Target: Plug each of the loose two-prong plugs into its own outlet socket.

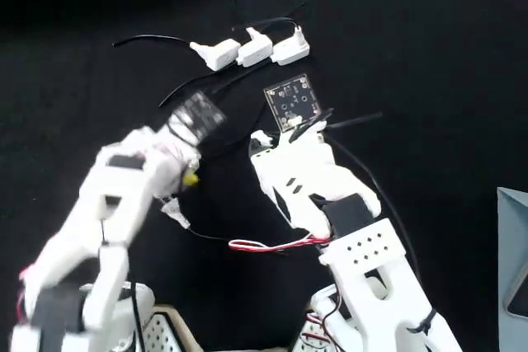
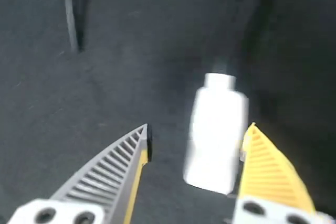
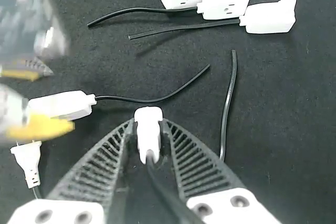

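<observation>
Four outlet sockets (image 3: 226,3), two loose plugs (image 3: 26,163), right hand (image 3: 148,127) gripping one plug (image 3: 148,137), left hand (image 2: 198,128) wide around a socket.

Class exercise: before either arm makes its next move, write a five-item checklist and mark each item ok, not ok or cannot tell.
1. Right gripper shut on its plug: ok.
2. Left gripper closed on an outlet socket: not ok; its fingers are open with the socket between them.
3. Held plug's prongs facing the outlet sockets: cannot tell; the prongs are hidden.
4. Three sockets grouped together ahead of the right gripper: ok.
5. Every plug gripped or about to be: not ok; a small plug lies loose.
</observation>
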You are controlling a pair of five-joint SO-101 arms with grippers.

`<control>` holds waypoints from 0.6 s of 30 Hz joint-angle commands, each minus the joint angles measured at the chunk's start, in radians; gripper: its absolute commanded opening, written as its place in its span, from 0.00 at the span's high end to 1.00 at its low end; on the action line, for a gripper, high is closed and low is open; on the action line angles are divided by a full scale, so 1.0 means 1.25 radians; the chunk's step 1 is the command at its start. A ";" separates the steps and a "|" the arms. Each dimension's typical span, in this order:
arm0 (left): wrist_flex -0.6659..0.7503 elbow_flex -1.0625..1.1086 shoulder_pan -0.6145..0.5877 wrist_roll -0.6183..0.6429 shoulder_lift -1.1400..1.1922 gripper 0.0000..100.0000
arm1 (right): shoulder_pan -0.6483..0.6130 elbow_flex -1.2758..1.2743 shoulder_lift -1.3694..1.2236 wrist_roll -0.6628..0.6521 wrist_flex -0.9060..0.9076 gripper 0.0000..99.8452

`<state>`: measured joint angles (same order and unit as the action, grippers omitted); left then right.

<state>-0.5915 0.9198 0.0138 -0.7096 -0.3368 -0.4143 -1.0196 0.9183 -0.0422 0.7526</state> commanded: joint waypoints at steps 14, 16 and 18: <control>-0.187 -0.396 -0.107 0.005 0.207 0.72 | -0.011 0.004 0.018 -0.005 -0.017 0.99; -0.187 -0.391 -0.105 0.004 0.209 0.72 | -0.011 0.004 0.018 -0.005 -0.017 0.99; -0.187 -0.387 -0.104 -0.020 0.210 0.72 | -0.011 0.004 0.018 -0.005 -0.017 0.99</control>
<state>-0.8186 0.4856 -0.1074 -0.7081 -0.0667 -0.4143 -1.0196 0.9183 -0.0422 0.7526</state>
